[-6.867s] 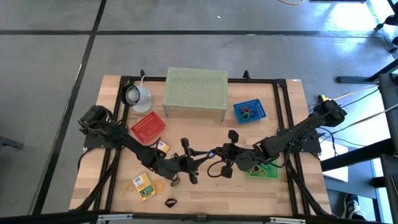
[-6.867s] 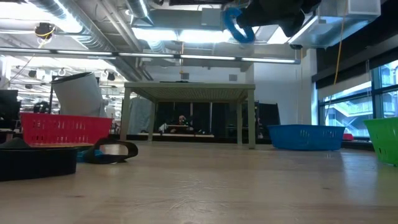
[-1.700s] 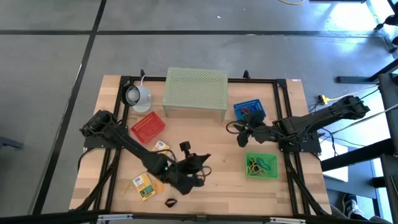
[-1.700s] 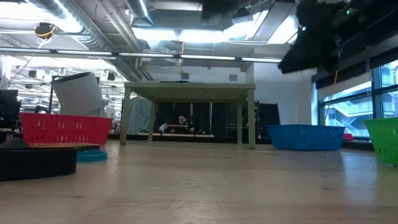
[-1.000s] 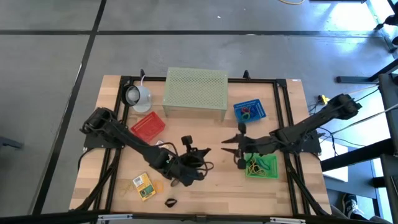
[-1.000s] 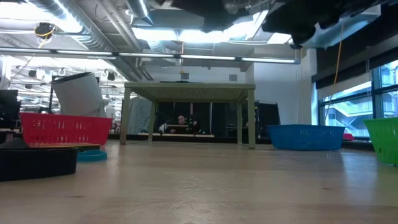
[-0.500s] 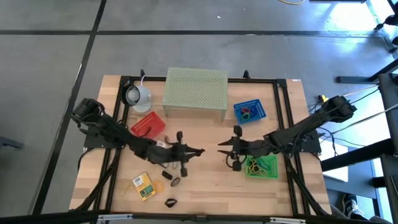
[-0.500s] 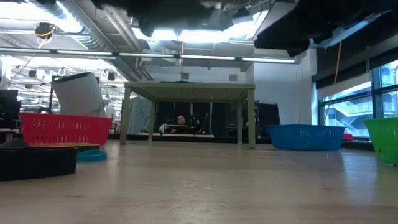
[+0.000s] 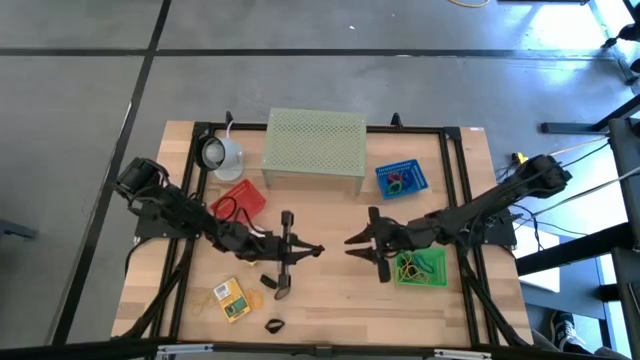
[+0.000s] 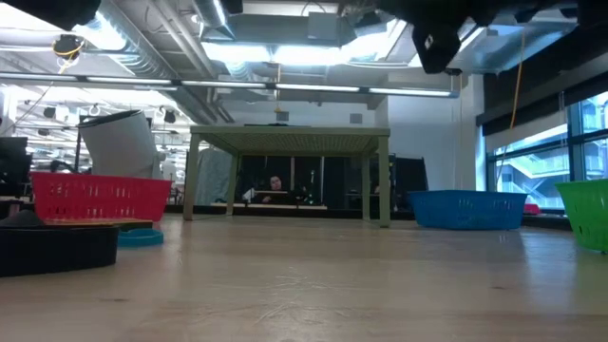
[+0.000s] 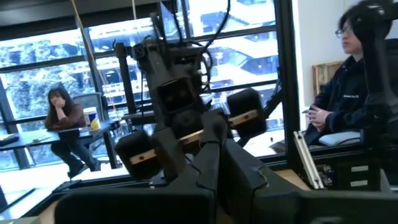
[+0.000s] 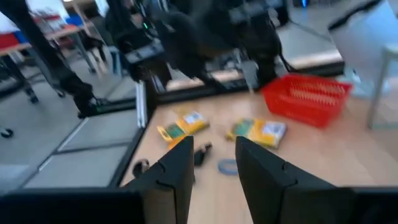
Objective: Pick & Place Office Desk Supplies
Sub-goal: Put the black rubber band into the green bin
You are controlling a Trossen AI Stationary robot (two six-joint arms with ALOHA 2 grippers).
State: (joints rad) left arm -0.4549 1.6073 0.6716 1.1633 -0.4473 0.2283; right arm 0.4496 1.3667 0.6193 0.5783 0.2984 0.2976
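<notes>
My left pincer (image 9: 318, 250) has lifted off the wooden table (image 9: 330, 300), shut on a small black thing. My right pincer (image 9: 352, 242), half open, has swung across to face it, and a supply is in transit.

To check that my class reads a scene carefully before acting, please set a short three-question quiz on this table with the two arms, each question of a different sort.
1. True or false: the green basket lies on the left arm's side of the table.
2. Which colour is the basket nearest the white cup? A red, B blue, C green.
3. Fill the gap: the right pincer hangs above the middle of the table with its jaws ___ and nothing between them.

Key: 1 false, it lies on the right arm's side. 2 A. 3 open.
</notes>
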